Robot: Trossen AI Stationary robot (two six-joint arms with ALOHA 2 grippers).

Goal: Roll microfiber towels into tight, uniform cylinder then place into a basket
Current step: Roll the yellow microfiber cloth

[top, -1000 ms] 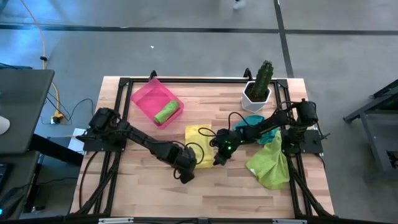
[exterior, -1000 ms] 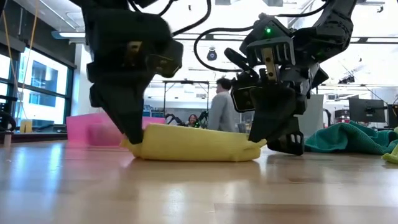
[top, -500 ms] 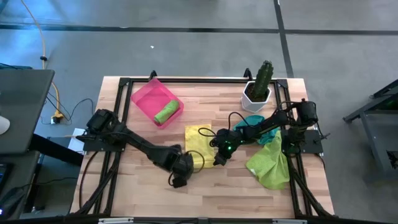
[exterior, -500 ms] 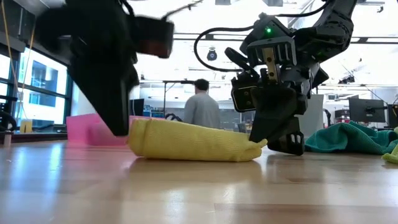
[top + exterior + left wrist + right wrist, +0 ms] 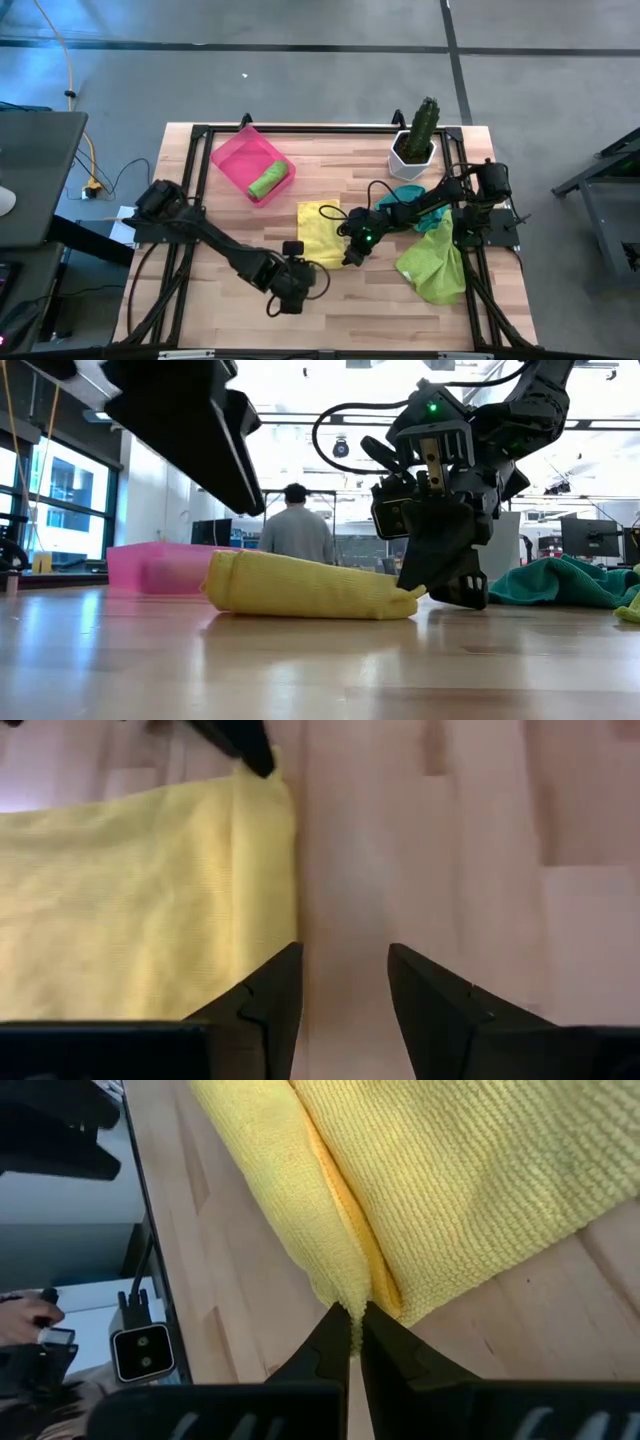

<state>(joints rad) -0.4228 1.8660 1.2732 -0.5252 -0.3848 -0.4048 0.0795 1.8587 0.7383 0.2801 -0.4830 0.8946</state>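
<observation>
Now | left gripper [image 5: 343, 982] spread, empty | right gripper [image 5: 355, 1330] apparently pinching yellow towel [image 5: 320, 232]

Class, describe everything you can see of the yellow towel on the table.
The yellow microfiber towel is soft, finely ribbed cloth, lying partly folded on the wooden table near its middle, one edge doubled into a thick roll. The right pincer is shut on one corner. The left pincer is open beside it, not holding it.

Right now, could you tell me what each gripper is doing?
Left gripper: open, holding nothing.
Right gripper: shut on the yellow towel's corner.
</observation>
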